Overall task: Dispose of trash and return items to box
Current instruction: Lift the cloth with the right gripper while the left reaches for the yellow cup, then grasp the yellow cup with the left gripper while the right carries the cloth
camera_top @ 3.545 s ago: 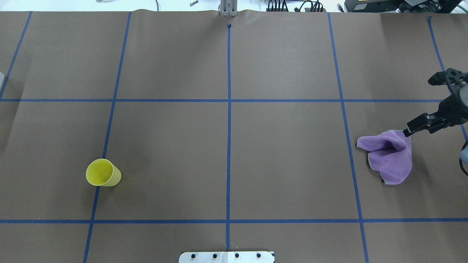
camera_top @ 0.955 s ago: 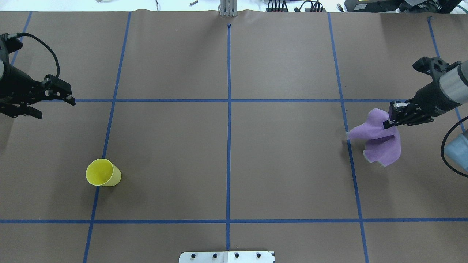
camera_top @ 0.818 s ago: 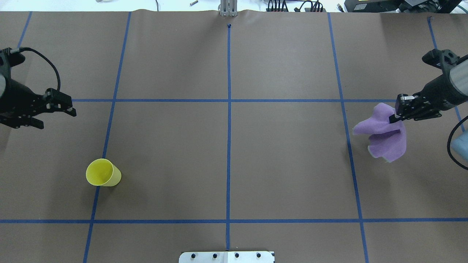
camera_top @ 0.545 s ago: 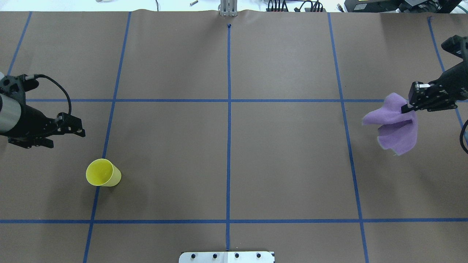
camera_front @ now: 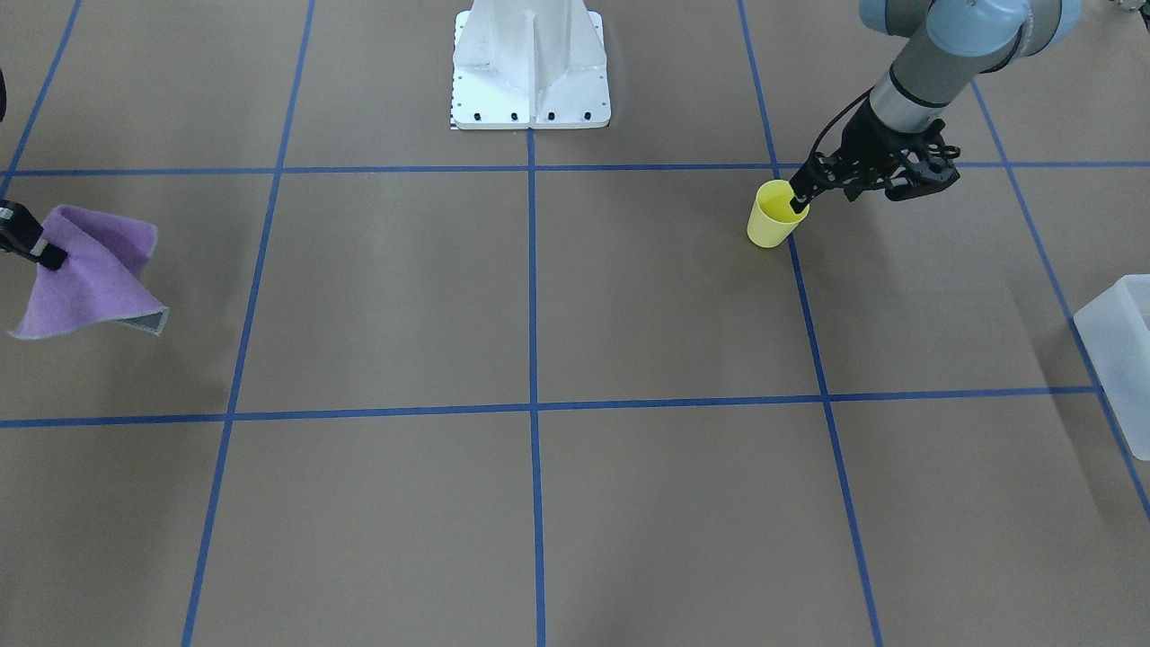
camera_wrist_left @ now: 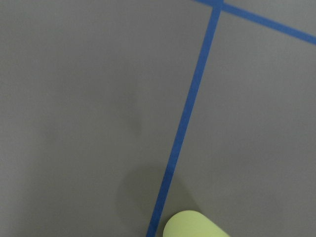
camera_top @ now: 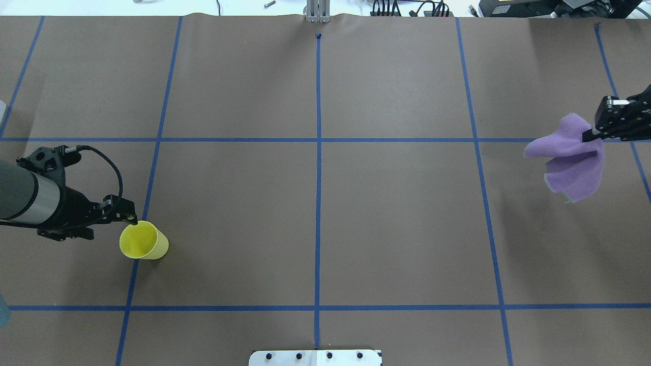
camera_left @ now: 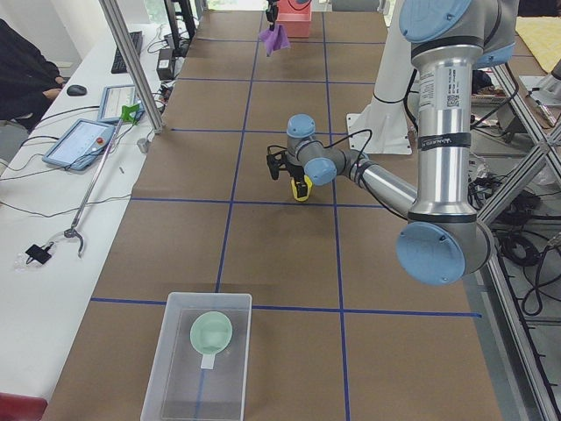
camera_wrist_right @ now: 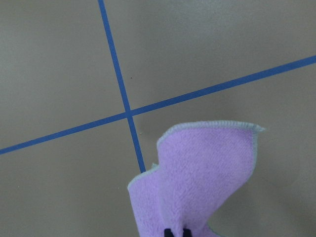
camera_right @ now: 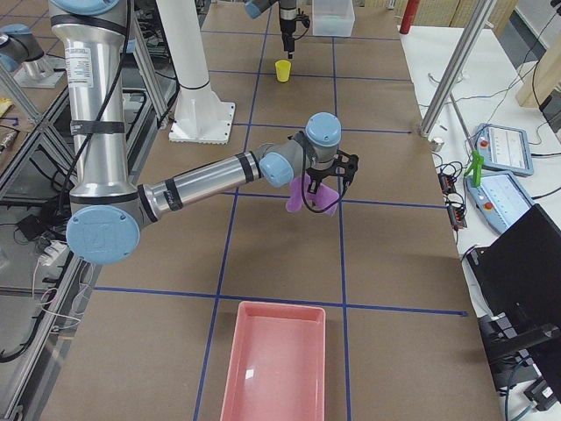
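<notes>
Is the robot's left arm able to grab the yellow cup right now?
Probably yes. The left gripper is open right at the rim of the yellow cup, one finger seemingly inside, and nothing stands between them. The right gripper holds the purple cloth far away.

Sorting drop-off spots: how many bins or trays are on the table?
2. The frosted box lies at the end of the table on the robot's left, holding a pale green bowl; the pink tray lies at the end on its right.
</notes>
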